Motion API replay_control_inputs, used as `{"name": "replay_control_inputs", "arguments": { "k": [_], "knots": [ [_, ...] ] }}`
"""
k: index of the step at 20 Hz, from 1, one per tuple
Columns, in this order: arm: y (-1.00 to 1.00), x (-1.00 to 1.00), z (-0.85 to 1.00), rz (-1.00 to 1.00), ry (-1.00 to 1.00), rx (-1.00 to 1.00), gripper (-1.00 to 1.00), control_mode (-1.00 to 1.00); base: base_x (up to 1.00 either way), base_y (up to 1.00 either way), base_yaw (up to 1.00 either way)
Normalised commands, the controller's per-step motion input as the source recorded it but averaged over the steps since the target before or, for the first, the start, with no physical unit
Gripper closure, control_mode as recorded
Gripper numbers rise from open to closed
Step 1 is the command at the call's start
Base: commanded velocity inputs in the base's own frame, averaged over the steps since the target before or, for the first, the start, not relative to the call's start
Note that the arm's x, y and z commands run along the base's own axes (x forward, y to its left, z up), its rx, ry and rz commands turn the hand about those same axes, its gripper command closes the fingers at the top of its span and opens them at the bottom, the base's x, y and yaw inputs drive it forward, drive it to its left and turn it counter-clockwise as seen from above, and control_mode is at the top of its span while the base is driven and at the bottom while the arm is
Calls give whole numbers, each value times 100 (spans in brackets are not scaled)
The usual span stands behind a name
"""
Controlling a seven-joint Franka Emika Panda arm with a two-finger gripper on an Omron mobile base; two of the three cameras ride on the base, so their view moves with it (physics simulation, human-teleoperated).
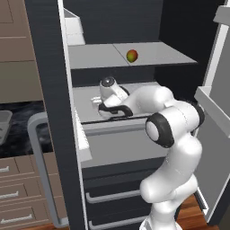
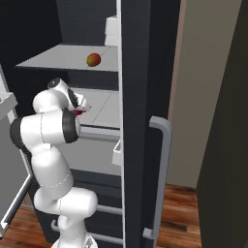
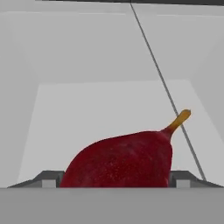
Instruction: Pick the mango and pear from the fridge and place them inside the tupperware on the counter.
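The red pear (image 3: 122, 159) lies crosswise between the open pincer (image 3: 114, 178) tips on the fridge (image 1: 49, 90) shelf (image 3: 109, 105), stem pointing right and away.

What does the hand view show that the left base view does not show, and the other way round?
Hand view: a dark red pear with an orange stem, lying between the jaws; whether they grip it, I cannot tell. Left base view: the mango on the upper shelf, the open fridge door, the counter and the tupperware. Both: the fridge's light grey shelf.
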Motion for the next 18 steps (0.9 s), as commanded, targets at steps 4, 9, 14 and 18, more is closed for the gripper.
{"name": "replay_control_inputs", "arguments": {
  "k": [4, 9, 14, 18],
  "knots": [
    [-18, -97, 23, -7, -12, 0, 100, -100, 0, 0, 0],
    [-40, -88, 64, 0, 0, 0, 100, -100, 0, 0, 0],
    [-42, -85, 77, 0, 0, 0, 100, -100, 0, 0, 0],
    [-40, -87, 74, 0, 3, 0, 100, -100, 0, 0, 0]
  ]
}}
